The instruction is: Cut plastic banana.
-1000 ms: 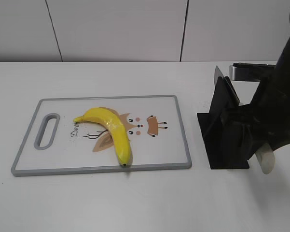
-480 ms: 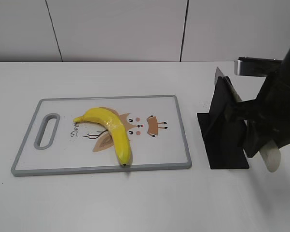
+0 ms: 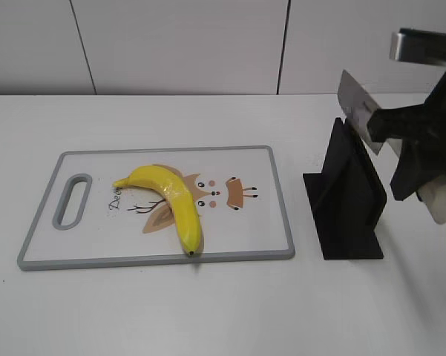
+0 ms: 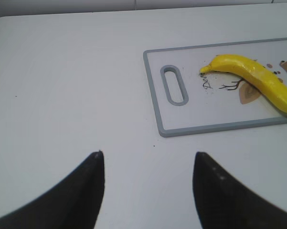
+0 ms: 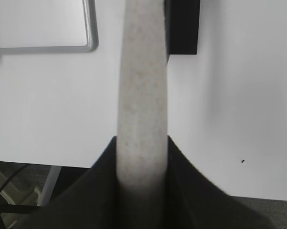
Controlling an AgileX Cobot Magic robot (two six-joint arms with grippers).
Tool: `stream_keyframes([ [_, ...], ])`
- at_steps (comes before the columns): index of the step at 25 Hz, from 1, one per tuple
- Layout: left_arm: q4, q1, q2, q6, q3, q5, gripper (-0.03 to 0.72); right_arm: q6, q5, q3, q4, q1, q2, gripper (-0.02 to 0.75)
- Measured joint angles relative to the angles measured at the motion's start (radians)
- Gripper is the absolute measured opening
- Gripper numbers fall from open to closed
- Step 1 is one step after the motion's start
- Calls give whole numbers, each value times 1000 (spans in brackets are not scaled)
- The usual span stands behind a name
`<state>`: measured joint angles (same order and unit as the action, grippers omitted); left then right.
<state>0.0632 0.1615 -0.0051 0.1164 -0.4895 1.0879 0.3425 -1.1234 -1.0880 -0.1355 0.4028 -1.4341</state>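
The plastic banana point(image 3: 171, 199) is glossy yellow and curved. It lies on the white cutting board point(image 3: 282, 200), stem to the left and dark tip at the front edge. It also shows in the left wrist view point(image 4: 258, 81). My right gripper point(image 3: 415, 159) is shut on the knife's off-white handle point(image 5: 142, 95) above the black knife stand point(image 3: 349, 200). The grey blade point(image 3: 360, 111) points up and to the left, clear of the stand. My left gripper point(image 4: 148, 157) is open and empty over bare table, left of the board point(image 4: 153, 95). It is not seen in the exterior view.
The board has a grey rim and a handle slot point(image 3: 72, 200) at its left end. Its front right corner point(image 5: 62, 47) and the stand's base point(image 5: 184, 28) show in the right wrist view. The table's front edge lies close beneath the right gripper.
My right gripper has risen and moved right with the knife, drawing the blade up out of the stand. The banana and board have not moved.
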Motion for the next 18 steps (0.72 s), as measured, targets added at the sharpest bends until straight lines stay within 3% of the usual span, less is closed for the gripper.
stream_keyframes([
  [6,0,0,0,0,0,0,552,-37,-30,-89,17,0,27,167],
  [15,13,0,47,7,-33,-52,552,-499,45,-162,28,0,30,167],
  [18,39,0,142,73,-52,-92,552,-619,70,-176,35,0,10,167],
])
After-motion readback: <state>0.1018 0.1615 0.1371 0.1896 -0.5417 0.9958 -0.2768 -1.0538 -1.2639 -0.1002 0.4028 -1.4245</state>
